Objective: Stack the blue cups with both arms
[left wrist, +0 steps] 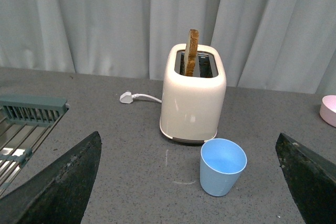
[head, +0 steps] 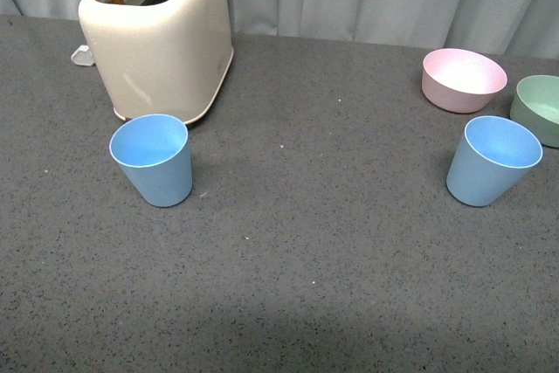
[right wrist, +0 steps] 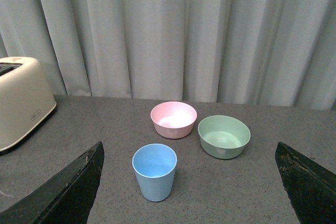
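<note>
on the grey table [head: 349, 259] two blue cups [head: 153, 162] [head: 491, 162] stand apart; left fingers [left wrist: 58, 182] and right fingers [right wrist: 63, 192] spread wide.

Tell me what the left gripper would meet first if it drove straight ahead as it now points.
Probably the toaster with the bread, standing slightly off centre ahead of the left gripper, whose jaws are open. The toaster stands just behind a blue cup. Depth is hard to judge.
</note>
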You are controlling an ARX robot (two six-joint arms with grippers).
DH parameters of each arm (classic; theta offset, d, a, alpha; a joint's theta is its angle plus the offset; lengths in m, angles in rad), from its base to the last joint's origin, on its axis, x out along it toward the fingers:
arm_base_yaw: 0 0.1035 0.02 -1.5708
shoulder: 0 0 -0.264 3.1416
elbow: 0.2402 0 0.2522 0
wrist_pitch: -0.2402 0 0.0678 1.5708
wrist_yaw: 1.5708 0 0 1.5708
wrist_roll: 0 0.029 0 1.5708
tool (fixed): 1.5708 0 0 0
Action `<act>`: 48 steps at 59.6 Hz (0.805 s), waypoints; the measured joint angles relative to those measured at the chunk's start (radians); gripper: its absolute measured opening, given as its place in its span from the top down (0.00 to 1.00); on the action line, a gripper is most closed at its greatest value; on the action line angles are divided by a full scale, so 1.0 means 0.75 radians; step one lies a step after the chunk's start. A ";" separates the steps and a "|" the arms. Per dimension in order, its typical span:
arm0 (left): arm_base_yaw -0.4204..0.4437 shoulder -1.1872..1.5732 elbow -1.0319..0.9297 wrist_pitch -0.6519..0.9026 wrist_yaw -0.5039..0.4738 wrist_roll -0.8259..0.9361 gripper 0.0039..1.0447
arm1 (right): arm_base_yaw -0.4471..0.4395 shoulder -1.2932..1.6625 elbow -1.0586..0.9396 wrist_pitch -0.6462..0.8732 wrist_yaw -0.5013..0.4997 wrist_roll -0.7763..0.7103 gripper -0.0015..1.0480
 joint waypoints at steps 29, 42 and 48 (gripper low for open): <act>0.000 0.000 0.000 0.000 0.000 0.000 0.06 | 0.000 0.000 0.000 0.000 0.000 0.001 0.09; 0.001 0.000 0.000 0.000 0.000 0.000 0.06 | 0.000 0.000 0.000 0.000 0.000 0.001 0.09; 0.001 0.000 0.000 0.000 0.000 0.000 0.06 | 0.000 0.000 -0.001 0.000 0.000 0.001 0.09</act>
